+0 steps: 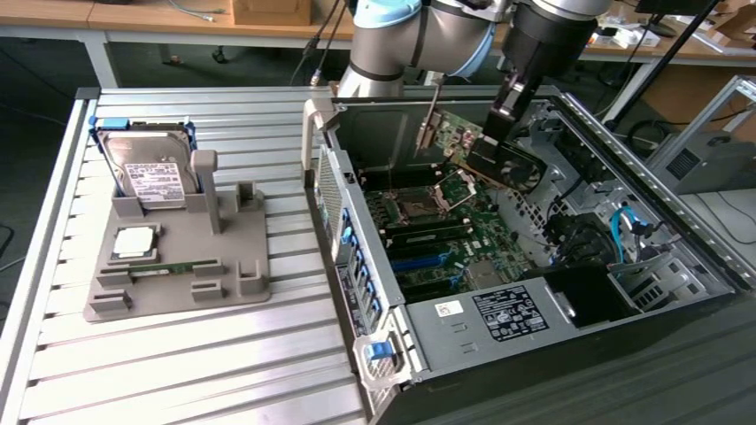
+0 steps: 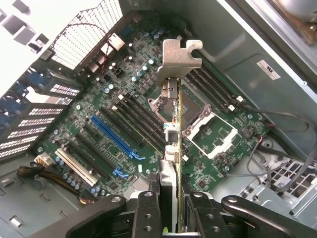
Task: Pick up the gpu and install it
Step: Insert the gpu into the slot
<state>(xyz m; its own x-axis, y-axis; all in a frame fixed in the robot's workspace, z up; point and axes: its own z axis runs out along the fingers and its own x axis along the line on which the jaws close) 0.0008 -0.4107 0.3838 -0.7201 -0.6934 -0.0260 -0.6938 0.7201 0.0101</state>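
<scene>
The gpu (image 1: 505, 164) hangs tilted inside the open computer case (image 1: 520, 319), above the green motherboard (image 1: 443, 235), with its dark fan face toward the exterior view's right. My gripper (image 1: 505, 113) comes down from above and is shut on the card's upper edge. In the wrist view the gpu (image 2: 173, 134) appears edge-on, its silver end bracket (image 2: 181, 53) at the far end. My gripper (image 2: 176, 210) clamps it between two black fingers (image 2: 147, 213). Beneath it lie the motherboard (image 2: 99, 99), its blue slot (image 2: 113, 138) and the processor socket (image 2: 205, 126).
A grey fixture (image 1: 177, 257) on the slatted table (image 1: 177, 372) holds a silver hard drive (image 1: 151, 173), a processor (image 1: 133, 241) and a memory stick (image 1: 177, 266). Blue cables (image 1: 626, 226) and drive bays line the case's side at the exterior view's right.
</scene>
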